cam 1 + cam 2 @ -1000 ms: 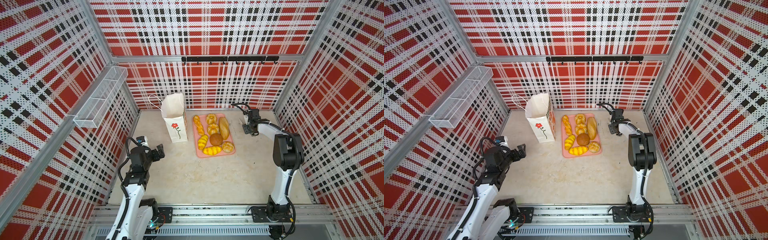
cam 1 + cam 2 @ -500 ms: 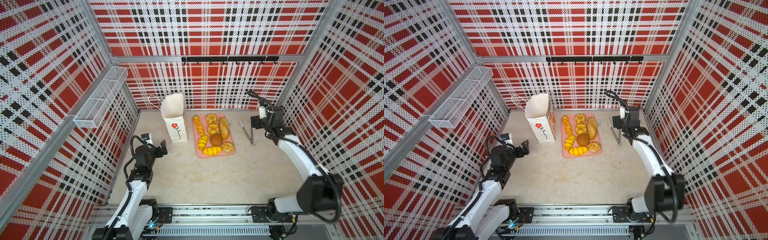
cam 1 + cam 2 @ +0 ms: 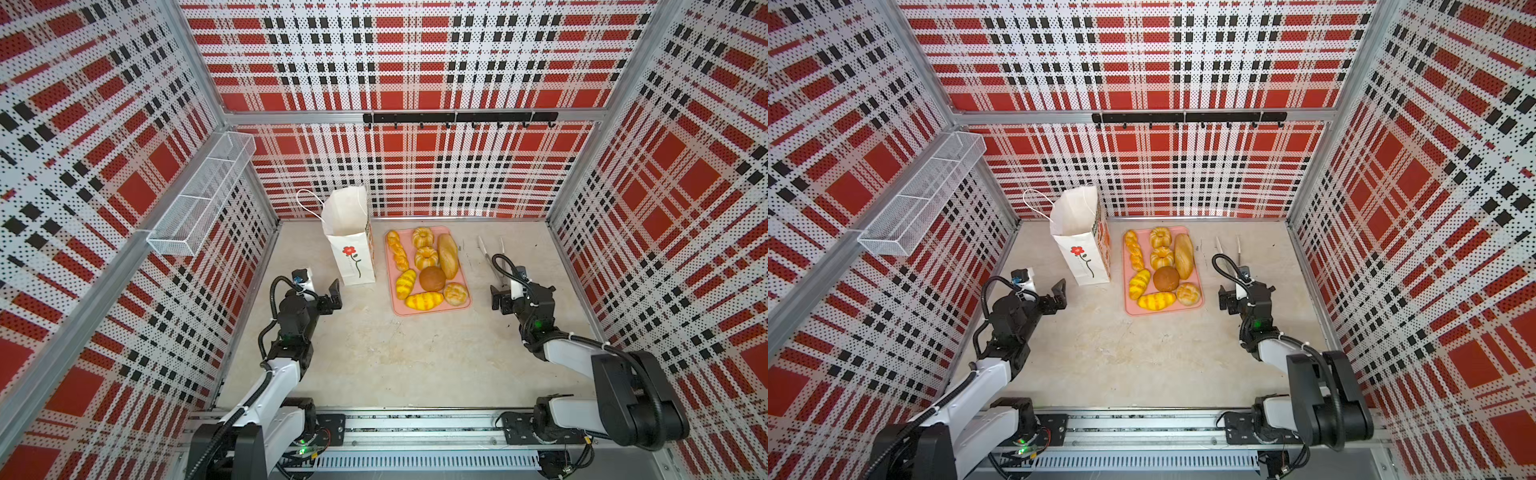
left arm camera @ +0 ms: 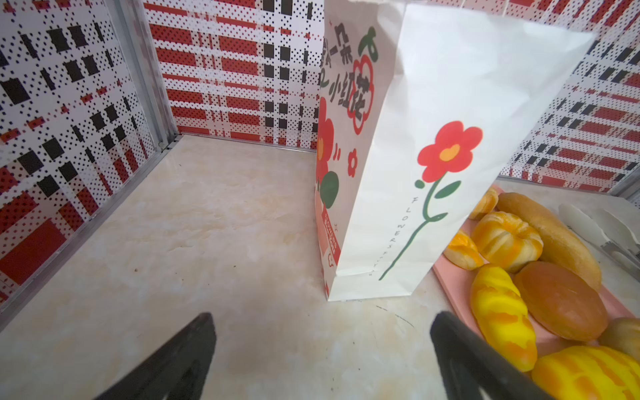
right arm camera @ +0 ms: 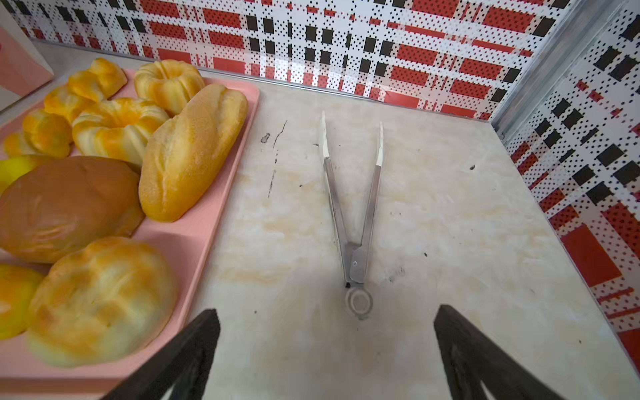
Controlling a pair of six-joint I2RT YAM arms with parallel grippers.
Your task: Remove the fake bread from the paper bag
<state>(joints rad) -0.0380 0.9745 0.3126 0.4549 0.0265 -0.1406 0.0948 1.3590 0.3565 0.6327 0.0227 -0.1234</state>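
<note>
The white paper bag stands upright at the back left, its red flower facing my left gripper. The fake bread lies outside it on the pink tray beside the bag: a long loaf, a braid, two fluted rings, a brown bun, a round bun and yellow rolls. The bag's inside is hidden. My left gripper hangs open just in front of the bag. To the right of the tray my right gripper is open and empty.
Metal tongs with white tips lie spread on the table between the tray and the right wall, just beyond my right gripper. A wire basket hangs on the left wall. A hook rail runs along the back wall.
My right gripper opened, left the tongs lying on the table, and drew back toward the front. My left gripper edged slightly toward the bag.
</note>
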